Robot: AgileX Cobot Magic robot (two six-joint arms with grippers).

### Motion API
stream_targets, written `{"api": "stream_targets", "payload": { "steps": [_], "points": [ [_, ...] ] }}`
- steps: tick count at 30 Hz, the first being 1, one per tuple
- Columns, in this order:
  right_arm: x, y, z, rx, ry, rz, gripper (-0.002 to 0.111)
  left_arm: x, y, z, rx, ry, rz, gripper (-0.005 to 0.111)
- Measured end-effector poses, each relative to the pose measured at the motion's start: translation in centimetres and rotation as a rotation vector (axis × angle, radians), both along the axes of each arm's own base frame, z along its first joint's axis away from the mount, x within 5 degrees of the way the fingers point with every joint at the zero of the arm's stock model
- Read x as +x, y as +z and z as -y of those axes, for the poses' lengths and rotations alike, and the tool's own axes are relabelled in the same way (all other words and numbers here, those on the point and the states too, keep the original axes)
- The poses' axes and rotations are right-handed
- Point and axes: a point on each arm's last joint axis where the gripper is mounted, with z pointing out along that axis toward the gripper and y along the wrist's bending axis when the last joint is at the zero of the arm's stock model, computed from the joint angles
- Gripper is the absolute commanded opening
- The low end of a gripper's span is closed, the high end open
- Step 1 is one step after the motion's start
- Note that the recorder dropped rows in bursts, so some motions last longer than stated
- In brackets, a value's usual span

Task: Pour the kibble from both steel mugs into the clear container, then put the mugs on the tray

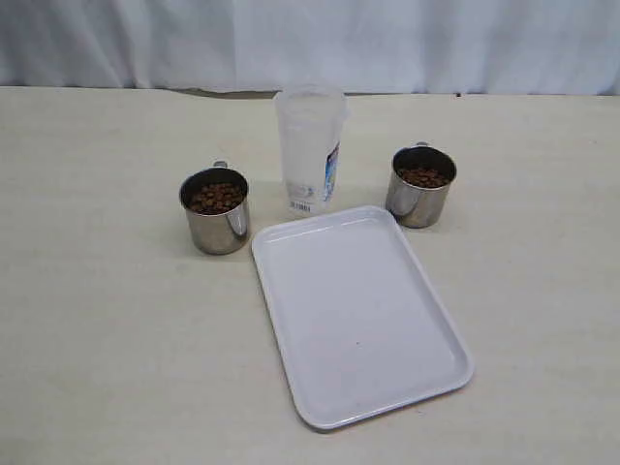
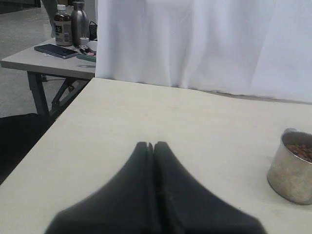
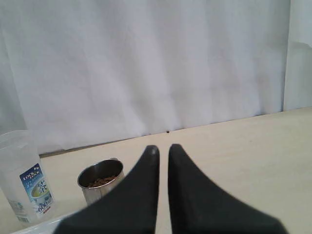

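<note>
Two steel mugs stand on the table, both holding brown kibble [image 1: 215, 198]. The left mug [image 1: 215, 223] is left of the clear container [image 1: 308, 145]; the right mug [image 1: 418, 199] is to its right. The white tray [image 1: 358, 310] lies bare in front of them. Neither gripper shows in the exterior view. My left gripper [image 2: 152, 144] is shut and holds nothing, with a mug [image 2: 292, 168] off to its side. My right gripper [image 3: 164, 147] is shut down to a thin slit with nothing in it. Beyond it are a mug [image 3: 92, 192] and the labelled container [image 3: 22, 175].
A white curtain [image 1: 310, 39] hangs along the table's far edge. In the left wrist view the table's side edge [image 2: 29, 161] drops off, and a second table [image 2: 53, 56] with bottles and a phone stands beyond it.
</note>
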Motion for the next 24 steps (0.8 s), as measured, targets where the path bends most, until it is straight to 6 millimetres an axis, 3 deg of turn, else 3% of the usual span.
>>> {"api": "stream_targets", "payload": {
  "steps": [24],
  "points": [
    [0.00, 0.00, 0.00, 0.000, 0.000, 0.000, 0.005, 0.01, 0.10, -0.05, 0.030, 0.001, 0.009, 0.000]
  ]
}}
